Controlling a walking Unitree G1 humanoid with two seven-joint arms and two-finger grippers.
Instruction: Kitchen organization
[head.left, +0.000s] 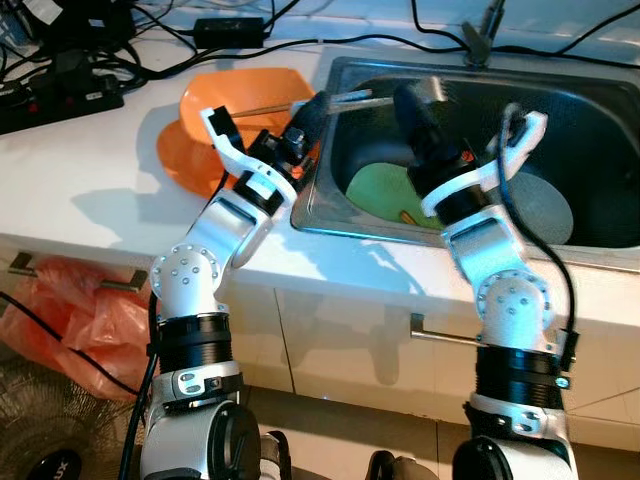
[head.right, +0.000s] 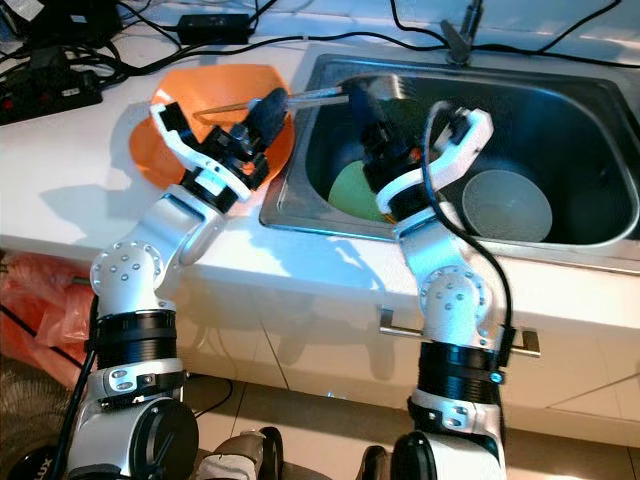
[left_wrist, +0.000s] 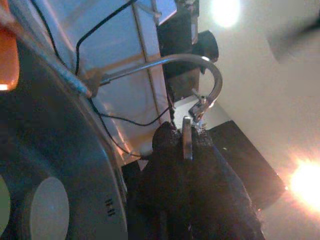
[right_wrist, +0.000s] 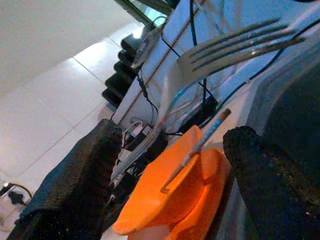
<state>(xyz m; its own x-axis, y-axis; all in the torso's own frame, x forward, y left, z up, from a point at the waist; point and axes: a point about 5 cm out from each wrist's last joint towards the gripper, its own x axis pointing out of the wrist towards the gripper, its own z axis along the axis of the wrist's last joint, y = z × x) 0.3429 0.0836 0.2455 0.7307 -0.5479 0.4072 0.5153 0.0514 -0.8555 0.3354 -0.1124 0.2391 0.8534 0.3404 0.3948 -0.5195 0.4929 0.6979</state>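
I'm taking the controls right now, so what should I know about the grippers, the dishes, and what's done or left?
Left gripper: shut on a metal fork, holding it over the sink's left edge.
Right gripper: open and holding nothing, held above the sink by the fork.
Orange plates: on the counter left of the sink, with a thin stick lying on top.
In the sink: a green plate and a grey bowl.
Done: fork picked up.
Left: place the fork, then likely clear the sink.

A black power strip (head.left: 60, 95) and cables (head.left: 160, 40) lie on the counter; possibly an orange bag (head.left: 75, 310) below.
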